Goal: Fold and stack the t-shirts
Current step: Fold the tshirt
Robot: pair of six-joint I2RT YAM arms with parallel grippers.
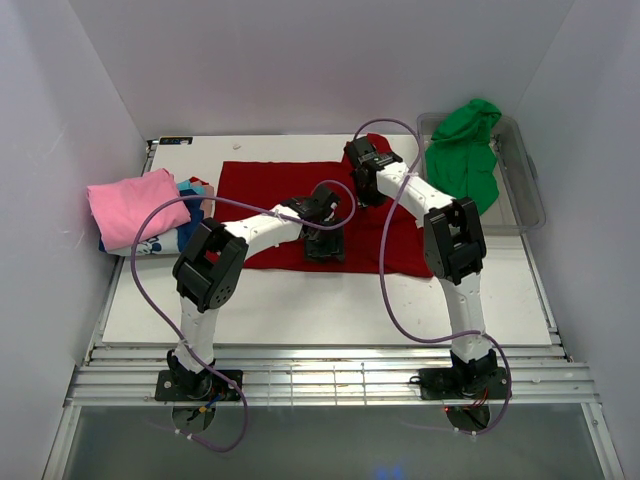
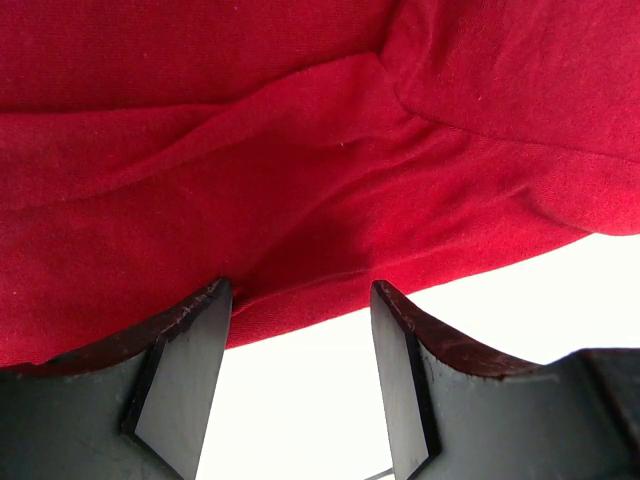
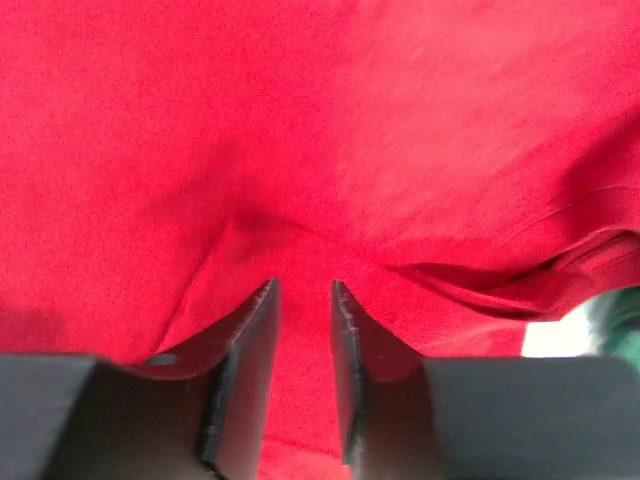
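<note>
A red t-shirt (image 1: 270, 190) lies spread on the white table (image 1: 330, 310). My left gripper (image 1: 325, 248) is at its near hem. In the left wrist view it (image 2: 300, 290) is open, with the red hem (image 2: 300, 150) at its fingertips and bare table between the jaws. My right gripper (image 1: 365, 160) is over the right part of the shirt. In the right wrist view it (image 3: 302, 285) is nearly closed, with red cloth (image 3: 300, 120) lying loose beyond the fingertips. A pink shirt (image 1: 135, 205) lies folded at the left. A green shirt (image 1: 465, 150) lies in the tub.
The clear plastic tub (image 1: 530, 190) stands at the back right, by the right arm. The pink shirt tops a small pile with blue cloth (image 1: 188, 188) showing under it, at the table's left edge. White walls enclose the table on three sides.
</note>
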